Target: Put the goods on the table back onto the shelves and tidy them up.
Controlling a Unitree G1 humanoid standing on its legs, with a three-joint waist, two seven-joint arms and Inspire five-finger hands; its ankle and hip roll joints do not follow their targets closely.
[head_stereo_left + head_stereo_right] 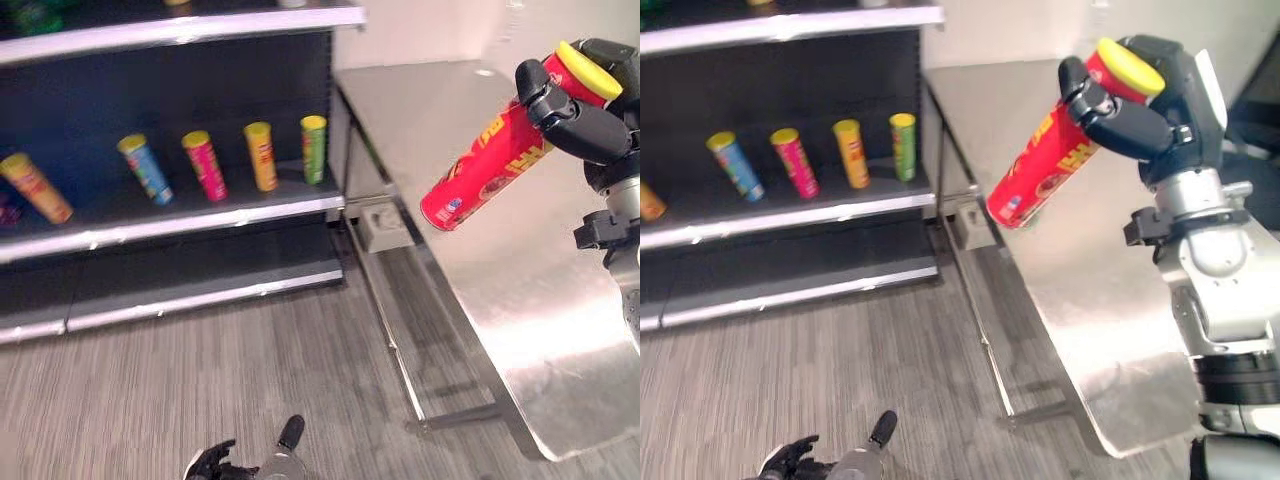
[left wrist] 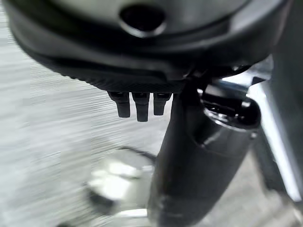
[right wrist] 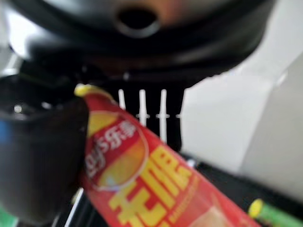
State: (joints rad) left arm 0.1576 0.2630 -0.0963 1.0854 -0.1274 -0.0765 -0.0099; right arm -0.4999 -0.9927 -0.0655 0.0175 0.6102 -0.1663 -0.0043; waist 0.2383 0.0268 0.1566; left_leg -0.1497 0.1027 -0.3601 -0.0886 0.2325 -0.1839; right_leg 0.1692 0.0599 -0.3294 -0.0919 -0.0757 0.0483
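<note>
A red chip can [image 1: 485,165] with a yellow lid hangs tilted above the steel table [image 1: 520,290], its base pointing toward the shelves. My right hand [image 1: 585,130] is shut on its upper end, fingers wrapped round it just below the lid. The right wrist view shows the can [image 3: 142,179] running away from the palm. On the middle shelf board [image 1: 180,222] several cans stand in a leaning row: orange [image 1: 35,187], blue [image 1: 146,169], pink [image 1: 205,165], yellow [image 1: 261,155] and green [image 1: 314,148]. My left hand [image 1: 250,462] hangs low over the floor, fingers relaxed and holding nothing.
The dark shelf unit stands left of the table, its right end close to the table's far left corner. A lower shelf board [image 1: 200,290] is bare. A grey box [image 1: 385,225] sits under the table by its leg. Grey plank floor [image 1: 250,370] lies in front.
</note>
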